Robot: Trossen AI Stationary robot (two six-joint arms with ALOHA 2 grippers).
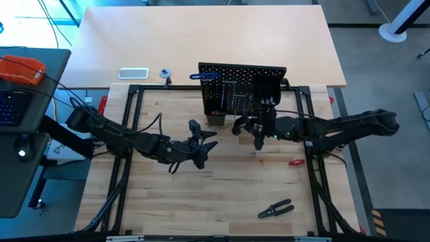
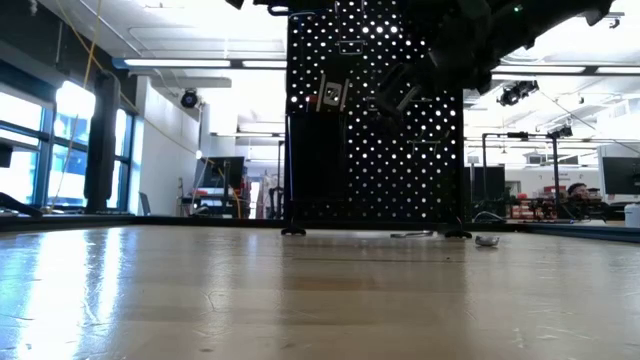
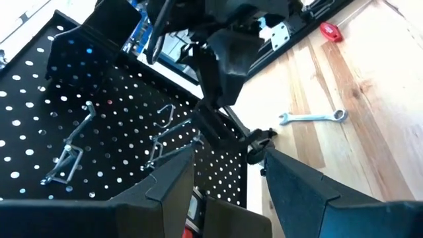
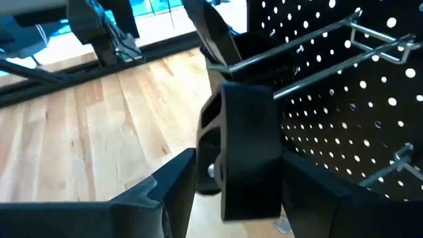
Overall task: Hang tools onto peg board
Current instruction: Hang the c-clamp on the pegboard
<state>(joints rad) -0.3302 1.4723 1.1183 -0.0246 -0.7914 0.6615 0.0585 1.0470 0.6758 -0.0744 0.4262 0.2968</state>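
The peg board (image 1: 242, 91) stands upright at the table's far side, with metal hooks (image 3: 165, 129) and a blue-handled key (image 1: 201, 76) at its left end. My right gripper (image 1: 259, 136) is open close in front of the board. Its fingers (image 4: 173, 182) stand on either side of a black blocky tool (image 4: 244, 155) that hangs from a long two-pronged hook (image 4: 310, 39). My left gripper (image 1: 203, 153) hovers open and empty above the table's middle, facing the board. A silver wrench (image 3: 314, 118) lies flat on the table below the right gripper.
Black-handled pliers (image 1: 275, 210) lie near the table's front right. A red-handled tool (image 1: 295, 162) lies at the right rail. A white tray (image 1: 133, 73) and a small tape roll (image 1: 165, 73) sit behind the board's left. The black frame rails (image 1: 131, 114) border the table.
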